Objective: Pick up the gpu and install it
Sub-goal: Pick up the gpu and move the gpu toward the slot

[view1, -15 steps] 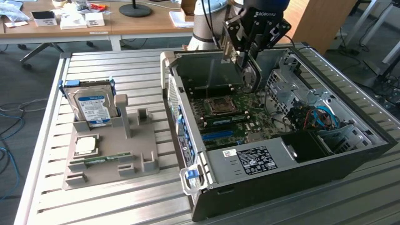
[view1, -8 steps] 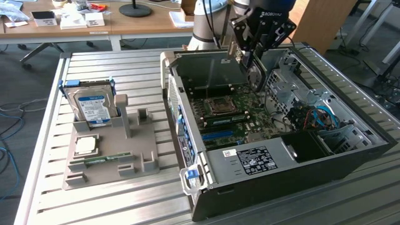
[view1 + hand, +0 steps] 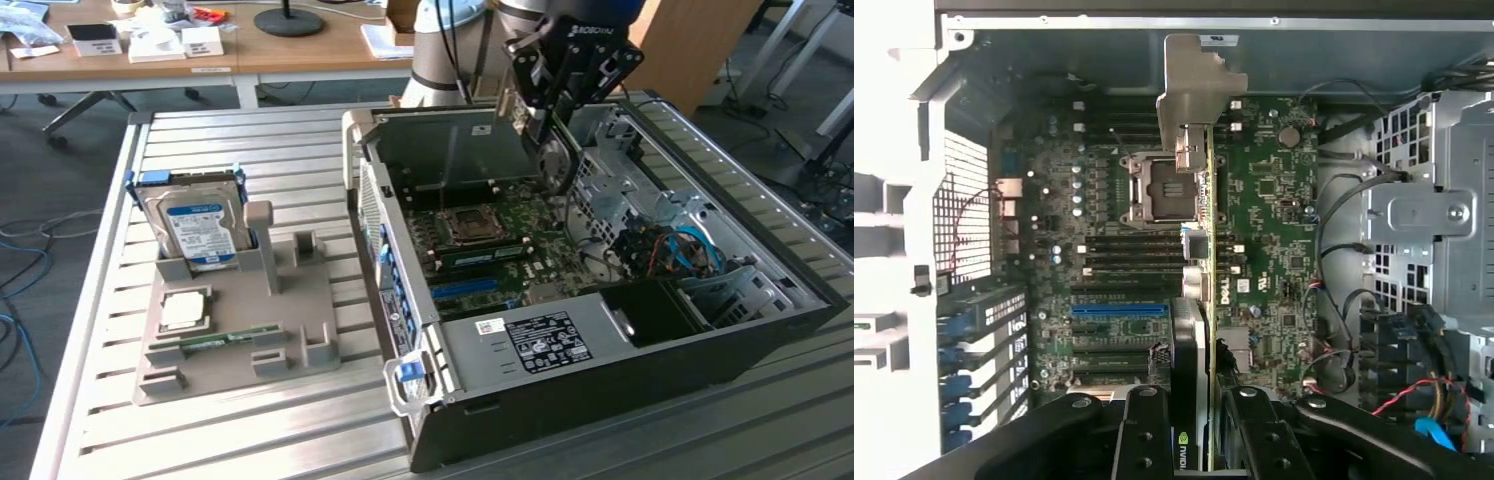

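Note:
My gripper (image 3: 550,118) hangs over the back part of the open computer case (image 3: 747,330), shut on the gpu (image 3: 553,160). The card is held upright and edge-on above the motherboard (image 3: 534,235). In the wrist view the gpu (image 3: 1205,300) shows as a thin green edge with a black cooler side, running from between my black fingers (image 3: 1144,440) up to its pale metal end bracket (image 3: 1194,85). The gripper (image 3: 1199,445) clamps the card near one end. The card floats over the CPU socket (image 3: 1164,190) and the slots (image 3: 1119,310), apart from the board.
The grey parts holder (image 3: 234,320) at the exterior view's left carries a silver hard drive (image 3: 198,228), a CPU (image 3: 183,308) and a memory stick (image 3: 227,340). The power supply (image 3: 534,345), drive cage (image 3: 1439,210) and cables (image 3: 681,250) crowd the case. The slatted metal table (image 3: 200,440) surrounds it.

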### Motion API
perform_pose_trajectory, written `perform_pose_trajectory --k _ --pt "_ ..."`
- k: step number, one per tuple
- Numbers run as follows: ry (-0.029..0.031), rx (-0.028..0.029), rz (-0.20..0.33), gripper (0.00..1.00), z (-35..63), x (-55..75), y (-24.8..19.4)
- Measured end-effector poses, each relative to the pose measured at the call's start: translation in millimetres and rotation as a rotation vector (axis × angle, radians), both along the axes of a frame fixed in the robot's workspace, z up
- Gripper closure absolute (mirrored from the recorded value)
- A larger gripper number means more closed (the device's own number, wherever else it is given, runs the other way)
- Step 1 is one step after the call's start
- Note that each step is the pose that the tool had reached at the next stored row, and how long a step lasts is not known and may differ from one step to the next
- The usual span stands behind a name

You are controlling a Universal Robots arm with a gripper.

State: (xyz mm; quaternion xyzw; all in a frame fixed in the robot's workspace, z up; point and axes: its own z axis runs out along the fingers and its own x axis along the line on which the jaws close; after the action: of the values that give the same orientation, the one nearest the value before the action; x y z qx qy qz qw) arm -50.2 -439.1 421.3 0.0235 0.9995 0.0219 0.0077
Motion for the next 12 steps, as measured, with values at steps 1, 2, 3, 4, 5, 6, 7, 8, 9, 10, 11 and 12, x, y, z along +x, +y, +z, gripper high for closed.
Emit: perform_pose_trajectory --k 1,2,3,4,5,6,7,8,9,10,11,12 --pt "0.0001 0.0 0.0 0.73 0.0 1.5 0.0" --pt "0.0 -0.0001 0.0 0.73 0.0 2.9 0.0" --pt "0.0 0.0 0.0 0.73 0.0 4.5 0.0" --pt "0.0 0.0 0.0 0.73 0.0 6.0 0.0" --pt "0.0001 0.0 0.0 0.73 0.0 7.3 0.0" --pt "0.0 0.0 0.0 0.73 0.0 8.6 0.0" --pt "0.0 0.0 0.0 0.73 0.0 9.8 0.0" --pt "0.0 -0.0001 0.0 0.73 0.0 10.9 0.0" --pt "0.0 0.0 0.0 0.73 0.0 11.7 0.0" --pt "0.0 0.0 0.0 0.73 0.0 11.9 0.0" --pt "0.0 0.0 0.0 0.73 0.0 12.0 0.0" --pt "0.0 -0.0001 0.0 0.73 0.0 12.2 0.0"
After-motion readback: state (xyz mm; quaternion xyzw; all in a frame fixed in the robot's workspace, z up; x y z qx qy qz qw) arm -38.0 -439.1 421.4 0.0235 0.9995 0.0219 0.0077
